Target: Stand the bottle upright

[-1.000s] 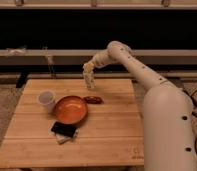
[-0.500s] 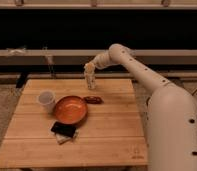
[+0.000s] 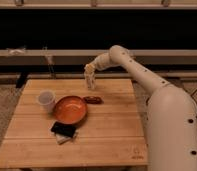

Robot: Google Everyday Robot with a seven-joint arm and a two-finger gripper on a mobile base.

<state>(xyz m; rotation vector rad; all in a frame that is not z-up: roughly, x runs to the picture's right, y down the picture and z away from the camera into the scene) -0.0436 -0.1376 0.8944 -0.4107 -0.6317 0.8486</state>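
The slim pale cream bottle (image 3: 90, 80) stands about upright at the far middle of the wooden table (image 3: 112, 135). My gripper (image 3: 88, 68) is right above it at its top, at the end of the white arm (image 3: 137, 70) that reaches in from the right. The bottle's lower end is at or just above the table top; I cannot tell if it touches.
A small reddish-brown oblong thing (image 3: 93, 99) lies just in front of the bottle. An orange bowl (image 3: 70, 109) sits mid-table, a white cup (image 3: 46, 100) to its left, and a black flat object on a pale one (image 3: 63, 130) in front.
The gripper and bottle have shifted very little; the arm has eased slightly downward over the bottle.
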